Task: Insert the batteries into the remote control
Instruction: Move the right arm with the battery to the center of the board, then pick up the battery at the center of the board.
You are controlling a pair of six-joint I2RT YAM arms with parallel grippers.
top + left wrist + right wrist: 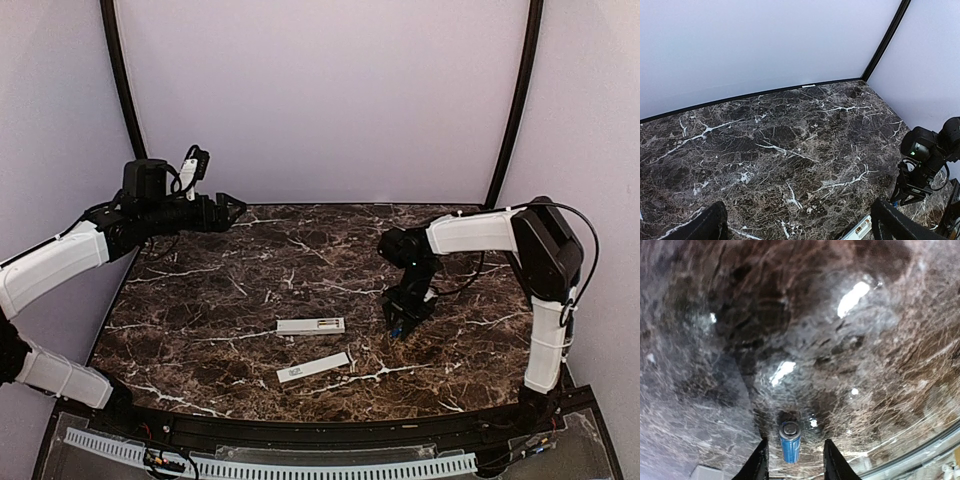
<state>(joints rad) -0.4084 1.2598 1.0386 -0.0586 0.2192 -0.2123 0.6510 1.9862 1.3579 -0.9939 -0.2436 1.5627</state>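
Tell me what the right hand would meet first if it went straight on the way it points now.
Probably the blue battery, lying between the fingers of the right hand; the marble table lies just beyond, though depth is unclear.

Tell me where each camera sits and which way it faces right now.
Top external: above and behind the bases, looking down on the table, remote control, both arms, left hand, right hand.
Left wrist: raised at the table's left, facing across it; its own fingers at the bottom.
Right wrist: close above the table, facing down; own fingers flank a blue battery.
Shared: top and left wrist views both show the right hand.
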